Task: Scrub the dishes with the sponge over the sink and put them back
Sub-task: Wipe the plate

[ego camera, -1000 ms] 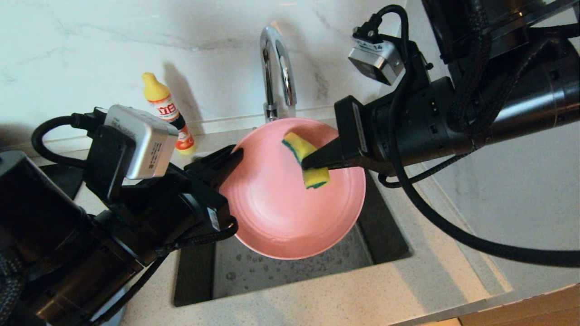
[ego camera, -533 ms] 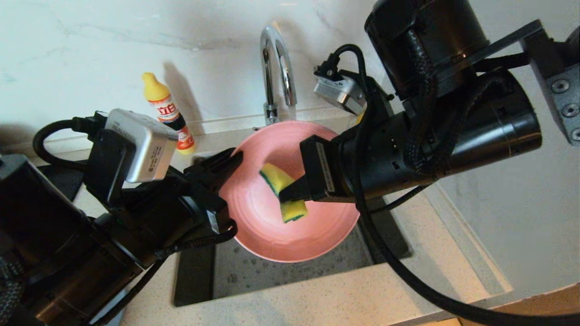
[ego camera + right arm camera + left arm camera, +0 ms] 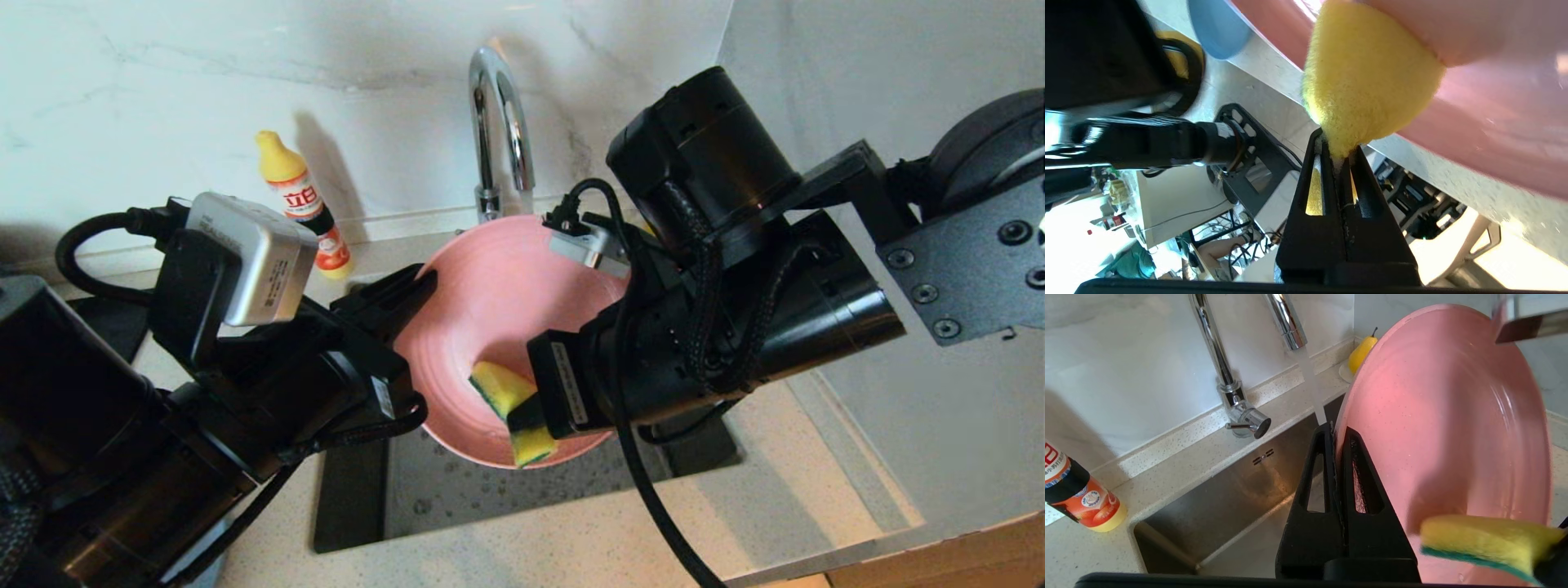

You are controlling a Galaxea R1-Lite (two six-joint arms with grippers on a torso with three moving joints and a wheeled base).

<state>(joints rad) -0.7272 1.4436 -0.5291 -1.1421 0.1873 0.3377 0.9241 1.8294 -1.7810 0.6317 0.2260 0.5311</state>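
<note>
Wide round matte pink plate (image 3: 490,327) held tilted on edge over the large square brushed stainless-steel sink (image 3: 457,490), its hollow face turned toward the right arm, long axis running from 12 o'clock near the tap down to 6 o'clock in the head view. Faint concentric rings on the face, wet sheen low down. Small yellow sponge with a thin green scouring layer (image 3: 513,408) sits at the plate's 6 o'clock rim, long axis slanting from 11 to 5 o'clock, green layer toward the pink face, yellow side facing away.

Left gripper (image 3: 1340,435) clamped tight on the plate's rim at the plate's 9 o'clock edge, fingers (image 3: 1361,490) one on each side of the rim. Right gripper (image 3: 1336,153) pinched closed on the sponge's middle, sponge bulging out beyond the fingertips against the plate.

Tall chrome arched tap (image 3: 498,122) at 12 o'clock behind the plate, water running from its spout (image 3: 1306,367). Yellow-capped orange detergent bottle (image 3: 302,200) on the counter at 10 o'clock of the sink. Yellow pear (image 3: 1361,353) behind the plate's rim. Light-blue plate (image 3: 1218,26) edge shows in the right wrist view.
</note>
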